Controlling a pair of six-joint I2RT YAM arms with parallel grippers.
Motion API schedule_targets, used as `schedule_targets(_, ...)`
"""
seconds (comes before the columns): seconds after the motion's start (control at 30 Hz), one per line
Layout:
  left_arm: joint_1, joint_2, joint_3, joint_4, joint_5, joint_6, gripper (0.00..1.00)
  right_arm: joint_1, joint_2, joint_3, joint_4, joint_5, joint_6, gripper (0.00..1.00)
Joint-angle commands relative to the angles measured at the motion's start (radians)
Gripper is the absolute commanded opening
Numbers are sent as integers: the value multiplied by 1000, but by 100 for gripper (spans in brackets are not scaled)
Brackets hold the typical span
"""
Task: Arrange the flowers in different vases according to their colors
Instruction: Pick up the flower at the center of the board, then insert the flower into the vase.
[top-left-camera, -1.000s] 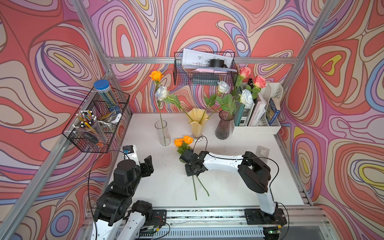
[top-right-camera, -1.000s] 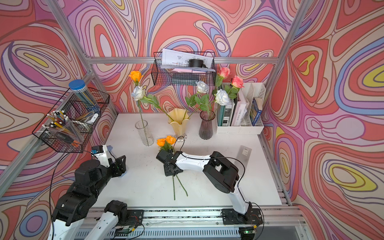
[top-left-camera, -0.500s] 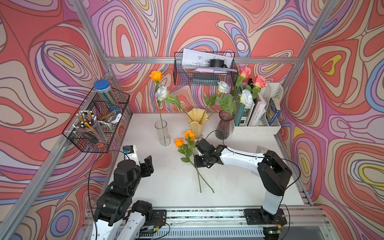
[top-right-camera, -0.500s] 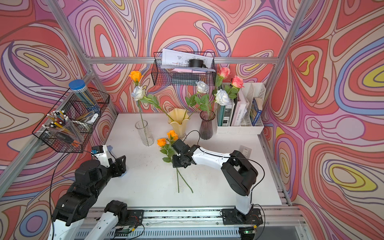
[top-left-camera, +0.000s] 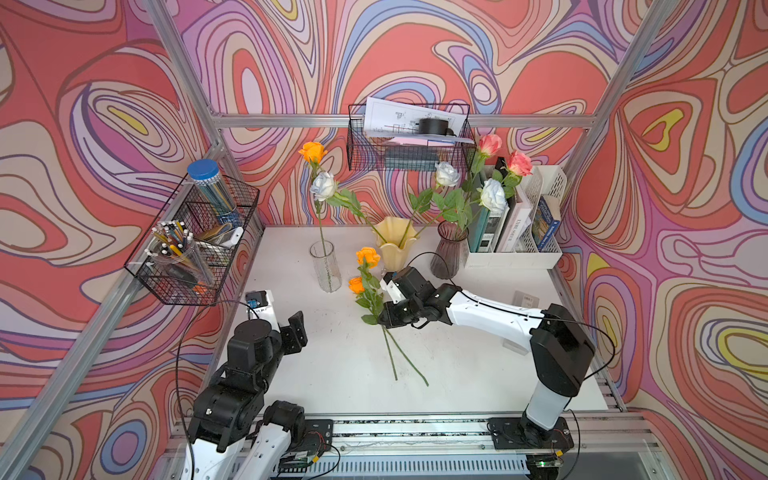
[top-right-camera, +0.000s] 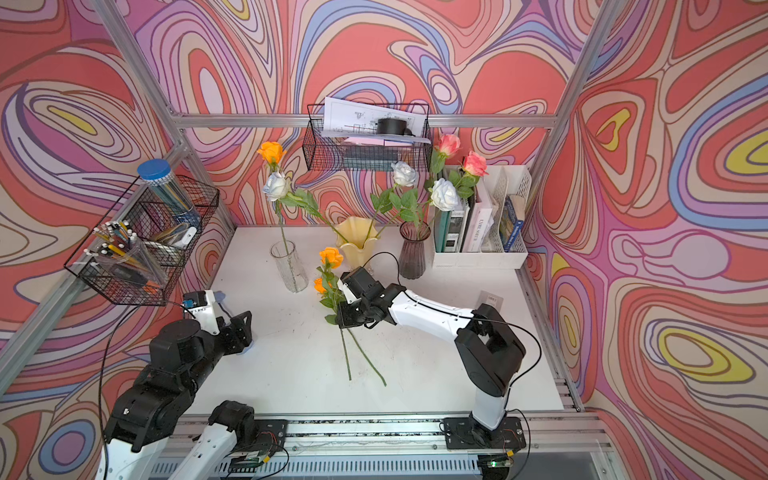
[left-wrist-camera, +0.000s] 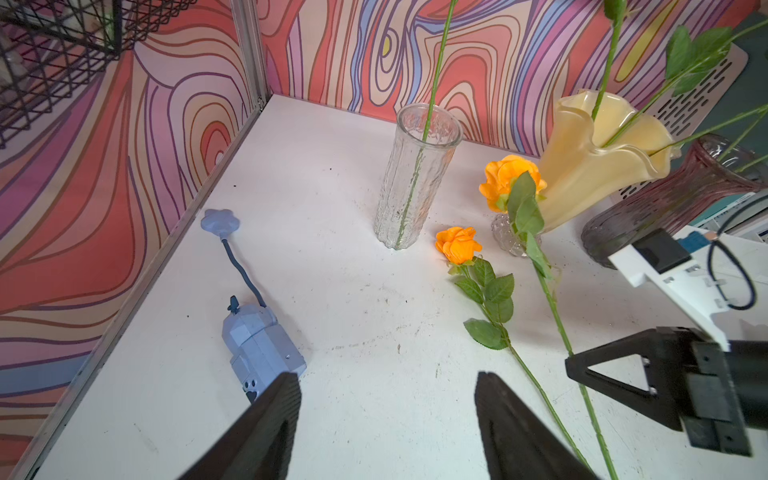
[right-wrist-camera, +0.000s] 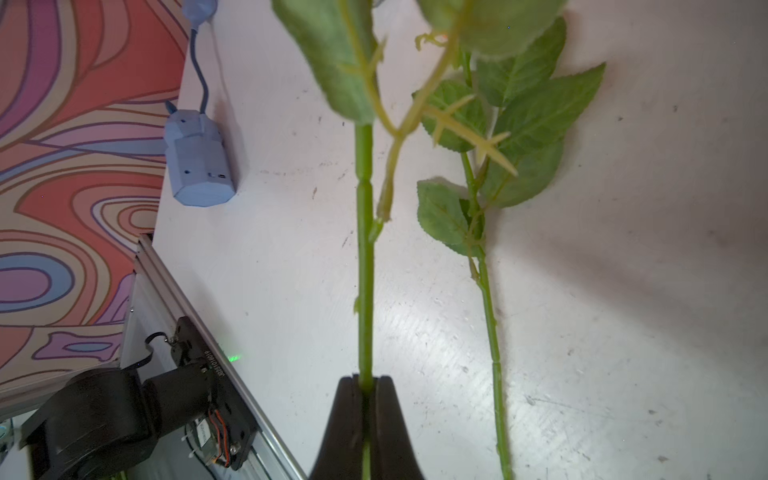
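Right arm (top-left-camera: 490, 316) and left arm (top-left-camera: 249, 345): white link shells between bulky black joint housings, thin black cable (top-left-camera: 177, 361) looped alongside. Black rectangular base plate (top-left-camera: 528, 430) at the foot. Left gripper (left-wrist-camera: 386, 376): matte black tapered fingers (left-wrist-camera: 511, 419); white screwed camera bracket (left-wrist-camera: 665, 270) on the right wrist.

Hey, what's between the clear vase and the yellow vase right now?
In both top views, the bloom of the orange rose that the right gripper holds hangs between the clear vase and the yellow vase.

Swirly red, purple and cream walls (top-left-camera: 415, 50) enclose a white table (top-left-camera: 332, 374) framed by aluminium rails (top-left-camera: 291, 121)
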Motion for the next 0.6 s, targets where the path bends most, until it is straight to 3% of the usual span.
schedule_targets(0.0,4,-5,-9,15,-5,2,72,23,-80,-16,3,-40,-23,0)
schedule_targets(0.2,4,-5,-8,14,-8,1,72,124,-98,90,-54,-63,-71,0)
schedule_targets(0.57,4,-21,-10,6,-18,-5,72,182,121,610,-217,-116,-254,0)
